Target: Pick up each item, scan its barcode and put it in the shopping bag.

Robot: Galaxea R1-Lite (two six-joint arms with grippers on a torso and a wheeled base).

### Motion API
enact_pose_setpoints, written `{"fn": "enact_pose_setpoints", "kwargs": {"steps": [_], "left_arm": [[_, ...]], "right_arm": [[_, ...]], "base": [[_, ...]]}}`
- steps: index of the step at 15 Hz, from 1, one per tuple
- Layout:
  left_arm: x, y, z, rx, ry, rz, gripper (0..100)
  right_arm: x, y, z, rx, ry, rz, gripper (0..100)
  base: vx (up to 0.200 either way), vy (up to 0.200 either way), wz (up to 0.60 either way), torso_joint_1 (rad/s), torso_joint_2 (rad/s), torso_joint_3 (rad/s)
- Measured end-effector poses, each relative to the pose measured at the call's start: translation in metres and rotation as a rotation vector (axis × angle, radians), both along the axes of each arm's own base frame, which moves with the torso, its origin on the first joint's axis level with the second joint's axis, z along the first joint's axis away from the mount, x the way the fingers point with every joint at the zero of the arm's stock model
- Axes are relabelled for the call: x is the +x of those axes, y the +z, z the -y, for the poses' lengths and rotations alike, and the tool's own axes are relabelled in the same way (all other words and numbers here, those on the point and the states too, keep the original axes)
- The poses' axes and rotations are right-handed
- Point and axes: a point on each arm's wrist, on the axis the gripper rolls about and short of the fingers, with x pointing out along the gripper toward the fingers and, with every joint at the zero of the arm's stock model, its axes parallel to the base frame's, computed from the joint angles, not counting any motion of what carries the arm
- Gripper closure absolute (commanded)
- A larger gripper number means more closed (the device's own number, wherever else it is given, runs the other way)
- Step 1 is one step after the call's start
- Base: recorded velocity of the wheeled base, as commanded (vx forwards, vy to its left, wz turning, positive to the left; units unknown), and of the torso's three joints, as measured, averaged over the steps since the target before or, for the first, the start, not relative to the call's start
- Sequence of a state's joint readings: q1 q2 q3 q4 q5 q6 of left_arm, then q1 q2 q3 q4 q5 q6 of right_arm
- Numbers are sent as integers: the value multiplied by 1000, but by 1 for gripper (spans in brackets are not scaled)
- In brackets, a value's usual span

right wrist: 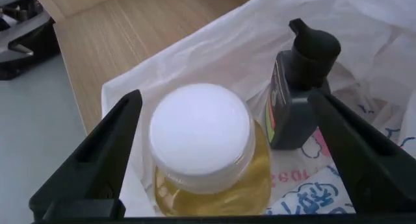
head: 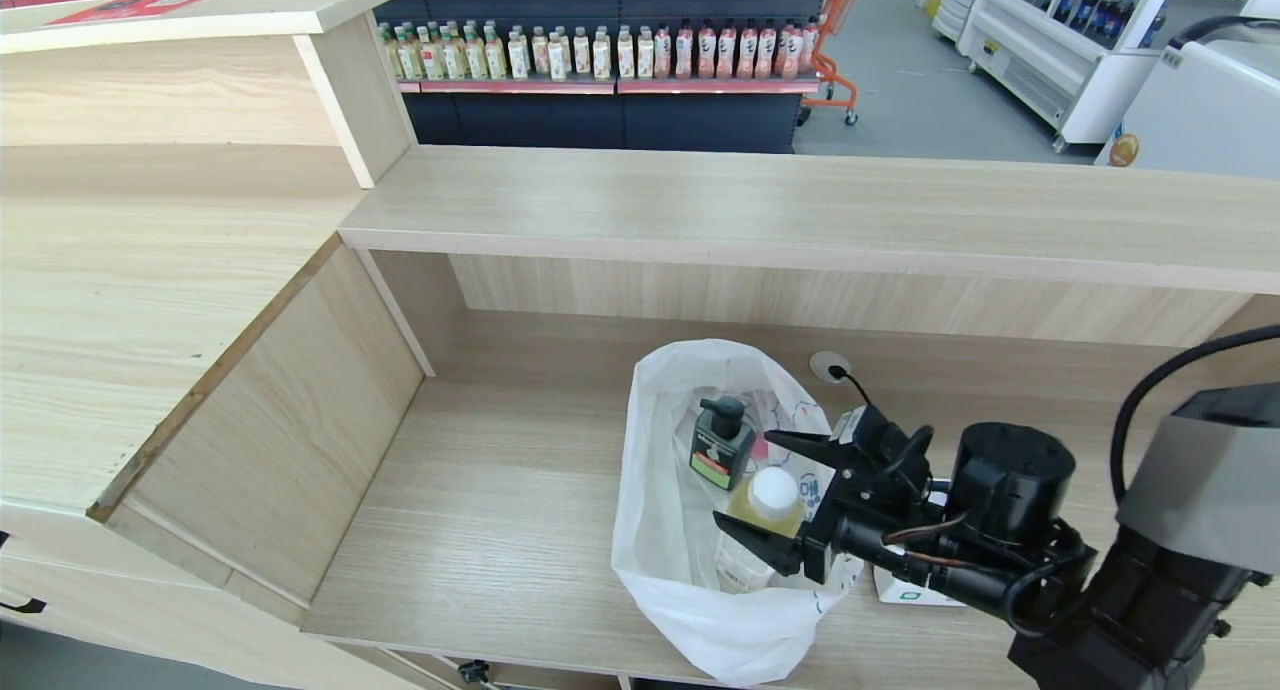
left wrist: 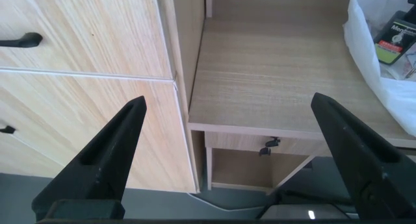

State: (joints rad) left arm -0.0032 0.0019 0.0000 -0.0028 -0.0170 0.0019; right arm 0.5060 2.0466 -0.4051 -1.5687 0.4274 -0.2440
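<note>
Both upright in shopping bag (head: 650,450) | yellow bottle (head: 772,498) | pump bottle (head: 722,448)

You can read nothing here: the label (head: 712,466) on the dark pump bottle (head: 722,440) and the blue print (right wrist: 305,201) on the shopping bag (head: 650,490) at the desk's (head: 500,510) front edge are too small.

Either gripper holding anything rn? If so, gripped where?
Nothing held. Right gripper is open, its jaws clear of the white-lidded jar standing in the shopping bag. Left gripper is open, nothing between its jaws.
</note>
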Motion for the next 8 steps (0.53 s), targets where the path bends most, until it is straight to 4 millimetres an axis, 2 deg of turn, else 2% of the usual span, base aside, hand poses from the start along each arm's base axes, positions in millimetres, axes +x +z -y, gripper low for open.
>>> {"fn": "enact_pose_setpoints", "kwargs": {"steps": [5, 8], "left_arm": [[0, 0, 0, -1, 0, 0, 0], [0, 0, 0, -1, 0, 0, 0]], "right_arm": [[-45, 47, 19, 22, 17, -41, 0], [-72, 75, 41, 0, -41, -83, 0]], "base": [[0, 0, 0, 0, 0, 0], [0, 0, 0, 0, 0, 0]]}}
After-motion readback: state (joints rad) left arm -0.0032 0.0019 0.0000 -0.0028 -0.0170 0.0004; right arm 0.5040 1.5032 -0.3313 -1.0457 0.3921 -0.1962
